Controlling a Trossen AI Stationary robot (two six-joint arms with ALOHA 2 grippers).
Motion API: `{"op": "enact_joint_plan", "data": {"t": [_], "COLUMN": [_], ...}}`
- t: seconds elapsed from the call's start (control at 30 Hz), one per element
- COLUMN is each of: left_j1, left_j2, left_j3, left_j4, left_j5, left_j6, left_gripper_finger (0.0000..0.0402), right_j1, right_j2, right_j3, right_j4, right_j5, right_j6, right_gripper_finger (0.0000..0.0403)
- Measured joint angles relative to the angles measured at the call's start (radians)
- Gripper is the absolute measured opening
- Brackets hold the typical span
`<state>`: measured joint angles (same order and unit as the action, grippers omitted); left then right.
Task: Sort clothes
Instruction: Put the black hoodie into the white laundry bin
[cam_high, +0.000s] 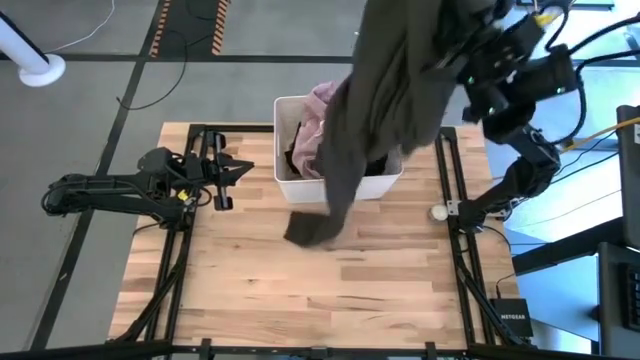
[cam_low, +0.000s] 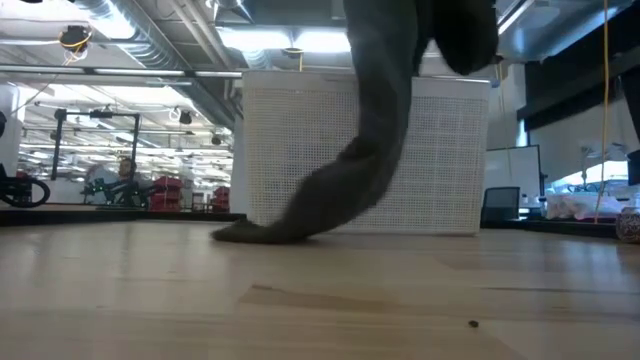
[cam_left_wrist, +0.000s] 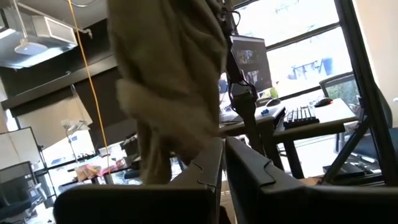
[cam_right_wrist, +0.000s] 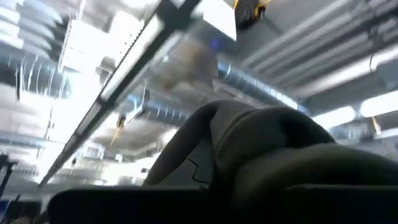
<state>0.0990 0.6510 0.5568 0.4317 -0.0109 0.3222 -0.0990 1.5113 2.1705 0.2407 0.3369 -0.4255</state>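
The dark olive-brown garment (cam_high: 375, 90) hangs long and limp from the right claw (cam_high: 455, 25), which pinches its bunched top high above the white bin (cam_high: 285, 180); its tail drags on the bench (cam_high: 300, 290). It looks soft, floppy and fairly heavy, best gripped at a thick fold. The left claw (cam_high: 238, 172) waits pressed together beside the bin.

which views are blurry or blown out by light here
Right wrist view: smeared throughout, ceiling lights streak, the olive garment fills the foreground. Left wrist view: the window behind glares white and the hanging garment is soft-edged. Low view: the garment's tail is blurred in front of the white bin, bright ceiling strips behind. High view: evenly lit and clearest, faint shadow on the table.
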Motion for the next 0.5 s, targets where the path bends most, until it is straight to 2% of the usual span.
{"op": "enact_joint_plan", "data": {"t": [0.1,0.23,0.33,0.5], "left_j1": [0.000,0.000,0.000,0.000], "left_j2": [0.000,0.000,0.000,0.000], "left_j3": [0.000,0.000,0.000,0.000], "left_j4": [-0.003,-0.004,-0.005,-0.003], "left_j5": [0.000,0.000,0.000,0.000], "left_j6": [-0.006,-0.007,-0.008,0.006], "left_gripper_finger": [0.0015,0.0015,0.0015,0.0015], "right_j1": [-0.061,-0.131,-0.148,-0.142], "right_j2": [0.044,0.121,0.191,0.268], "right_j3": [0.026,0.024,0.019,0.023], "right_j4": [-0.004,-0.141,-0.232,-0.275], "right_j5": [-0.035,-0.035,-0.032,-0.072], "right_j6": [0.001,0.053,0.082,0.085], "right_gripper_finger": [0.0030,0.0030,0.0032,0.0029]}}
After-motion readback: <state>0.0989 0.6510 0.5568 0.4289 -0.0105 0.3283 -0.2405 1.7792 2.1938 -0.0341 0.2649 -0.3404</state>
